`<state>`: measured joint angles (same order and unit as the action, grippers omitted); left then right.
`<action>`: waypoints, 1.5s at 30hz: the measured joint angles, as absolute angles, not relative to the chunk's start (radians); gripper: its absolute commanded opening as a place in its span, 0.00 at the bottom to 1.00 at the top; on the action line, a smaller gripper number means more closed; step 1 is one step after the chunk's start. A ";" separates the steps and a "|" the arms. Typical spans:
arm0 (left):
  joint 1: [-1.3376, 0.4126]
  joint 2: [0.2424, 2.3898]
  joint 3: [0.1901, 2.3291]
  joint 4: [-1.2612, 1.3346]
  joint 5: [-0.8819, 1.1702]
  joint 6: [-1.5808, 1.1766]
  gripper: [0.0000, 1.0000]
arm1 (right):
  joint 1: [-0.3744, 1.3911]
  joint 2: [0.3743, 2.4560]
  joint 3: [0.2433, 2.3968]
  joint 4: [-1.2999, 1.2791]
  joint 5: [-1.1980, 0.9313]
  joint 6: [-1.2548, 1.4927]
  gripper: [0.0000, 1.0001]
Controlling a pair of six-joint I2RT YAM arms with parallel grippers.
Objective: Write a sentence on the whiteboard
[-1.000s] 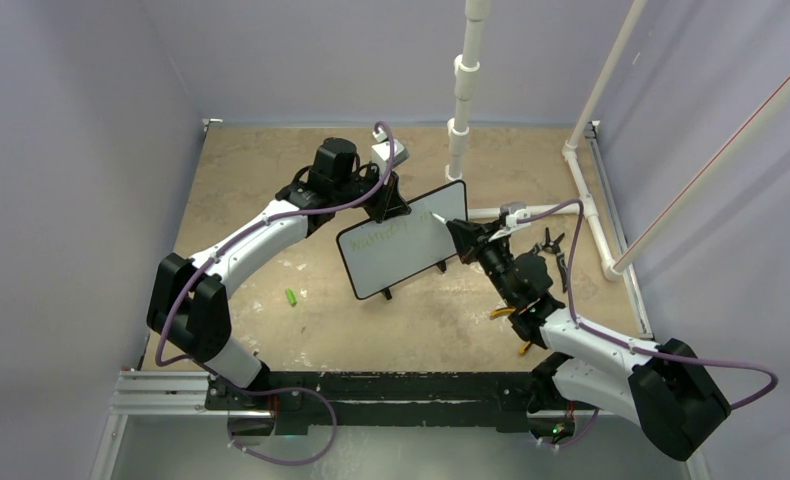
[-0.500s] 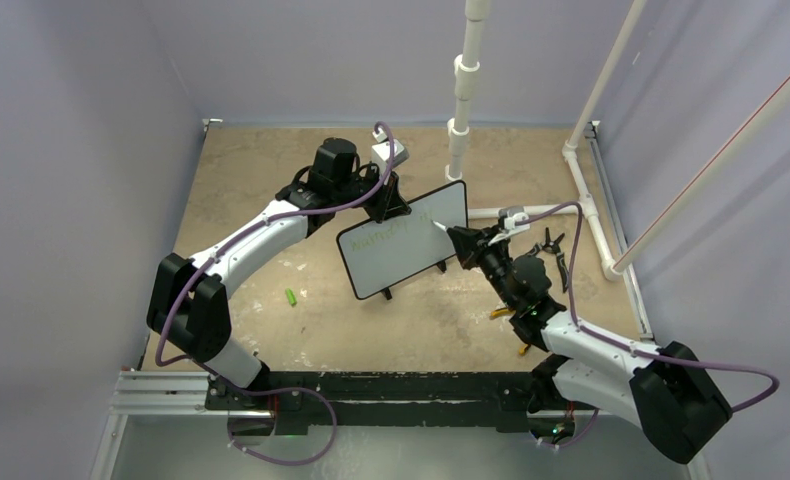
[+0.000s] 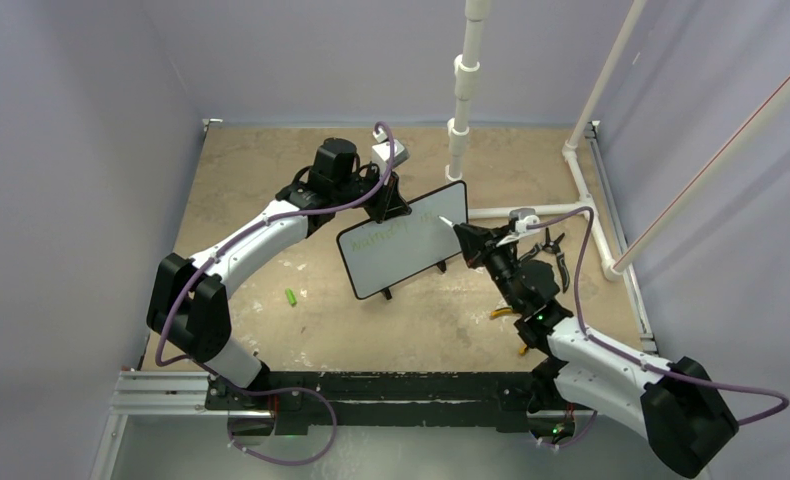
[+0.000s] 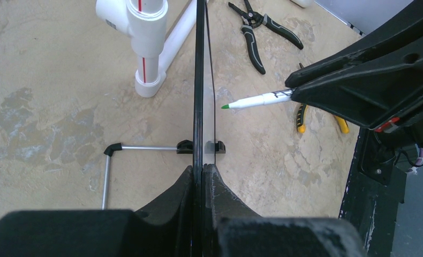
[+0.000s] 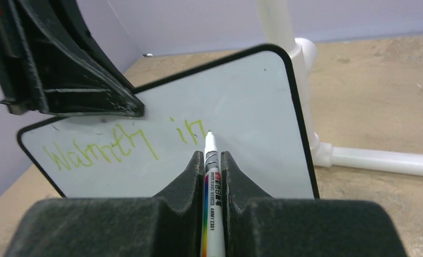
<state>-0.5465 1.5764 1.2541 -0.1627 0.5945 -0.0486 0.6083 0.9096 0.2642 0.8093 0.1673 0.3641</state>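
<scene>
The whiteboard (image 3: 403, 243) stands tilted at the table's middle, and my left gripper (image 3: 389, 205) is shut on its upper edge. In the left wrist view the whiteboard (image 4: 199, 80) runs edge-on into my left gripper (image 4: 203, 167). My right gripper (image 5: 213, 155) is shut on a white marker (image 5: 213, 203) that points at the whiteboard (image 5: 252, 96). The sentence (image 5: 102, 150) is one line of green writing, "Warmth" and the start of a second word. The marker (image 4: 255, 100) has its green tip a short way off the board face, just right of the last strokes.
Black pliers (image 4: 257, 32) lie beyond the board near the white pipe frame (image 4: 145, 37). A yellow-handled tool (image 4: 301, 115) lies under my right arm. A small green cap (image 3: 291, 297) lies on the table left of the board. A thin metal stand (image 4: 113, 155) props the board.
My right arm has shifted to the right, and the marker tip has stayed at the board's upper right part. The left arm and the board have not moved.
</scene>
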 measured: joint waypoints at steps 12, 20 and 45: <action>-0.546 1.576 1.252 -0.159 0.595 -0.049 0.00 | 0.603 0.949 0.264 0.810 0.230 0.385 0.00; -0.546 1.576 1.251 -0.154 0.597 -0.049 0.00 | 0.589 0.949 0.264 0.812 0.270 0.386 0.00; -0.546 1.576 1.247 -0.146 0.599 -0.049 0.00 | 0.562 1.002 0.287 0.883 0.214 0.358 0.00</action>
<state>-0.5465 1.5764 1.2472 -0.1459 0.5987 -0.0490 0.5617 1.0023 0.2871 0.8829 0.2142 0.3580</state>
